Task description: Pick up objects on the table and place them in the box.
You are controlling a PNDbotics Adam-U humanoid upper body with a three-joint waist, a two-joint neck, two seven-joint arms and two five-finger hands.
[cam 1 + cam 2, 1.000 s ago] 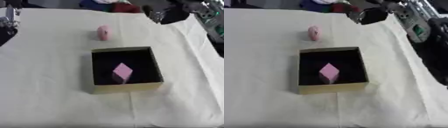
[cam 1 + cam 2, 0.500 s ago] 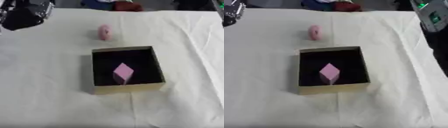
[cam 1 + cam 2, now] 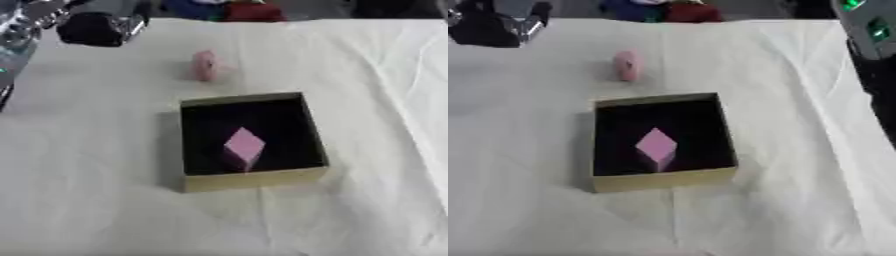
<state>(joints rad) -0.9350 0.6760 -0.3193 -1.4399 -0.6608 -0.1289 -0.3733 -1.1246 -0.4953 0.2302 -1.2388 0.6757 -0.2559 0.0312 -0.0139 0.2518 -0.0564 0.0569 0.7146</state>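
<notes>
- Pink is what I am hunting: one pink block (image 3: 243, 147) is lying inside the box (image 3: 252, 182), turned at an angle on the dark floor, so that piece is looking done.
- Another small pink object (image 3: 206, 65) is sitting on the cream cloth of the desk (image 3: 87, 165), just beyond the box's far wall and apart from it; this is the piece I judge to be left.
- I am bringing my left hand (image 3: 101, 27) in at the upper left, well apart from the pink object; it is showing as a dark, silver-edged mass, and I cannot tell whether its fingers are spread or curled. It is holding nothing that I can see.
- My right hand is not showing; only a grey part of that arm (image 3: 868, 30) with green lights is sitting at the upper right edge.
- I am reading this as the reach toward the second piece. The next move is calling for my left hand to travel right and down over the pink object, close round it, then lift it over the box's far-side rim.
</notes>
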